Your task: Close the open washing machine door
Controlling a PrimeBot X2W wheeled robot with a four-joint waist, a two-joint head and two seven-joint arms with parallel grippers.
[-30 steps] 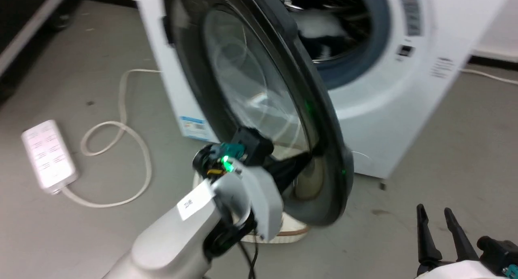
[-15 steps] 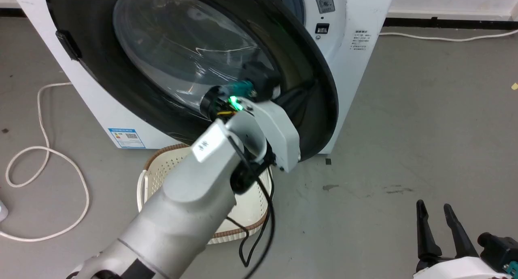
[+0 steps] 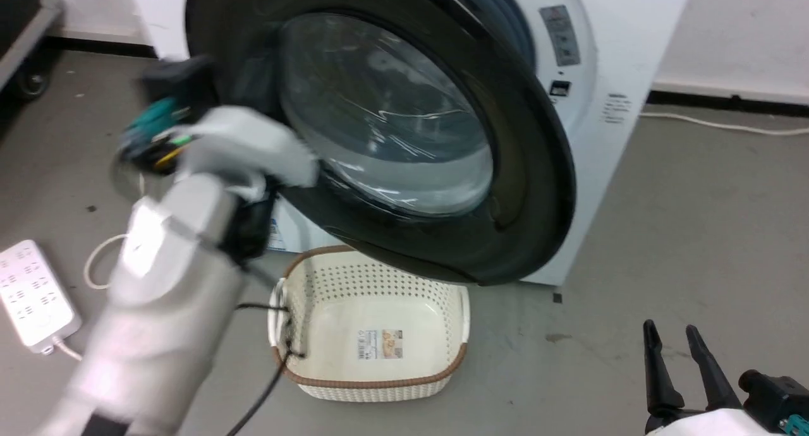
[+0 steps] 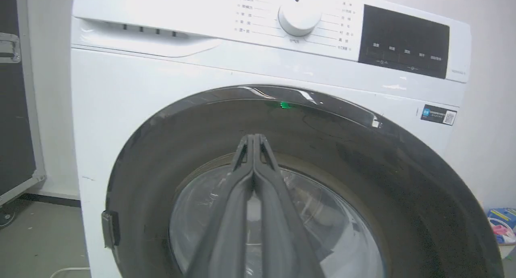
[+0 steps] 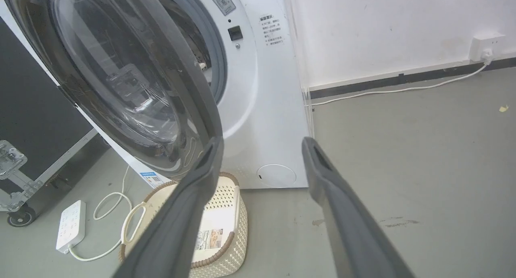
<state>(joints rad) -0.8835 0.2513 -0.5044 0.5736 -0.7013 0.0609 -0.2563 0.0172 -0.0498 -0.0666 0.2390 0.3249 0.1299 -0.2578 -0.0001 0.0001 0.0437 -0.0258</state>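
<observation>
The glossy black washing machine door (image 3: 524, 170) with its bulging glass window stands ajar, close to the white washing machine (image 3: 600, 139). A strip of grey gasket (image 5: 217, 68) shows in the gap on the latch side. My left arm (image 3: 189, 189) is blurred, raised at the door's left edge. My left gripper (image 4: 253, 137) is shut with nothing in it, pointing at the upper black ring of the door (image 4: 161, 157); contact cannot be told. My right gripper (image 3: 679, 354) hangs open low at the right, away from the door (image 5: 203, 100).
A cream perforated basket (image 3: 373, 385) sits on the floor under the door's lower edge. A white power strip (image 3: 31, 297) with its cord lies at the left. A black flight case (image 5: 32, 121) stands left of the machine. Grey floor opens to the right.
The head camera has shifted. The door has swung from wide open to nearly against the machine. My left arm has come off the door's lower right and moved to its left side.
</observation>
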